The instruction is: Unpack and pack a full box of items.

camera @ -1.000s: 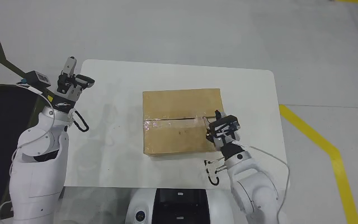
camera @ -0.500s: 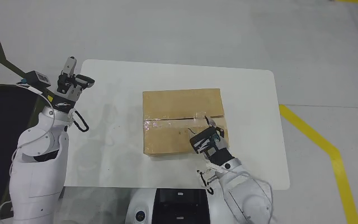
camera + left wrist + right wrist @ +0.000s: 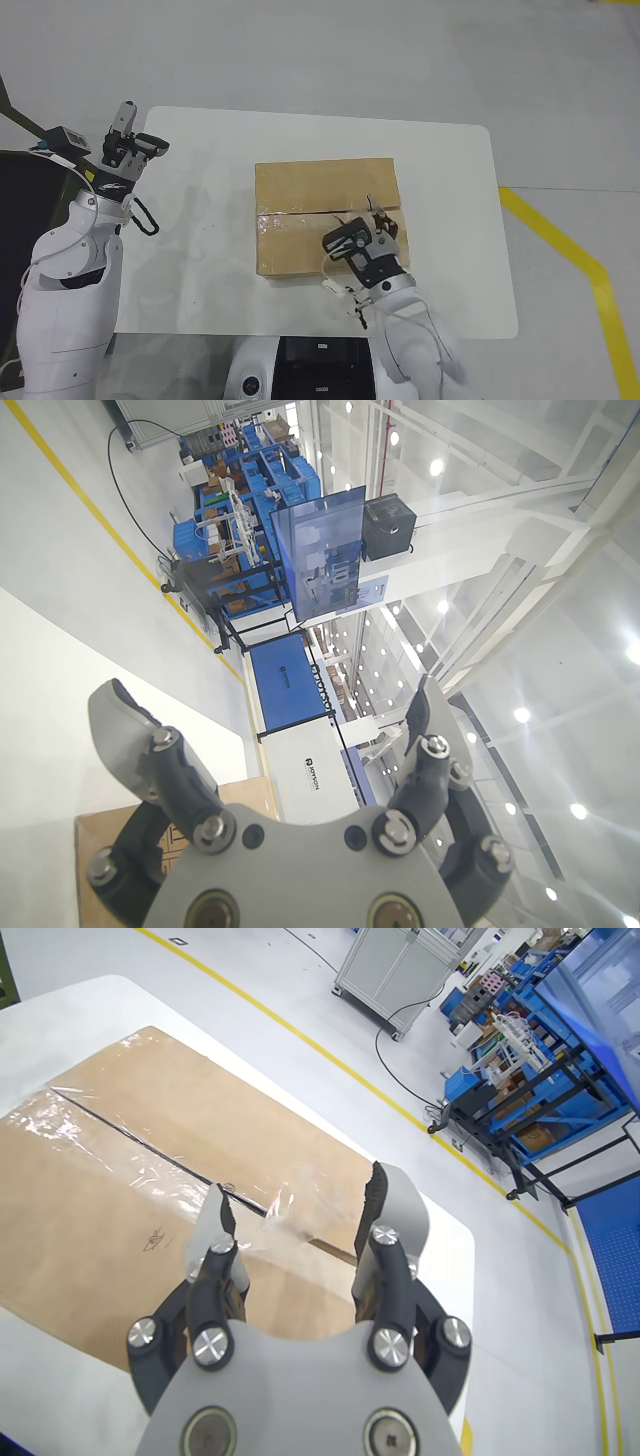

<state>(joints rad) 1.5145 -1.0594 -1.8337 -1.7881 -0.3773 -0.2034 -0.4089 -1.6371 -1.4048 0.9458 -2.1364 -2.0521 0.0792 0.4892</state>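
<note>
Box [image 3: 325, 215] mid-tabletop [image 3: 200, 180], flaps closed, seam taped; right claw [image 3: 297, 1185] spread apart over its near right end, loose tape [image 3: 285, 1205] in the gap; best: clamp that tab, peel low along seam, steady pull; left claw [image 3: 268, 687] spread apart, raised by far-left corner.
</note>
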